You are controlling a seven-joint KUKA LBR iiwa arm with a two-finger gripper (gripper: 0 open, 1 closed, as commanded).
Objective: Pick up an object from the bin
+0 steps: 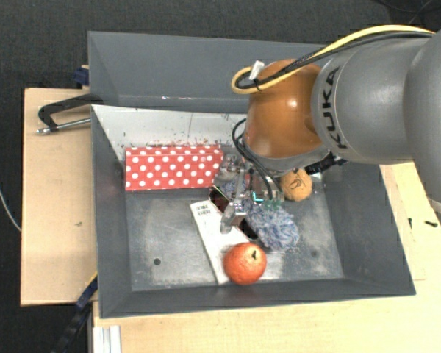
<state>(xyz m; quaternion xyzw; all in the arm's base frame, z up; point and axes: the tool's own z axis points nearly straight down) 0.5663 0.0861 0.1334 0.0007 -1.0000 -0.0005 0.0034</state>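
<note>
Progress: pick not yet made, as far as could be judged; every item lay on the floor of the bin [143, 263]. Nearest, a red apple [245, 263] sat at the front wall, touching a white card [206, 232]. Just beside it lay a blue-grey fuzzy tuft [277, 230]. The pincer [239, 208] was low over the card's far end, close beside the tuft; how far open it was could not be told, and nothing was seen in its hold. Further back were a tan lump [295, 184] and a red dotted box [173, 168].
</note>
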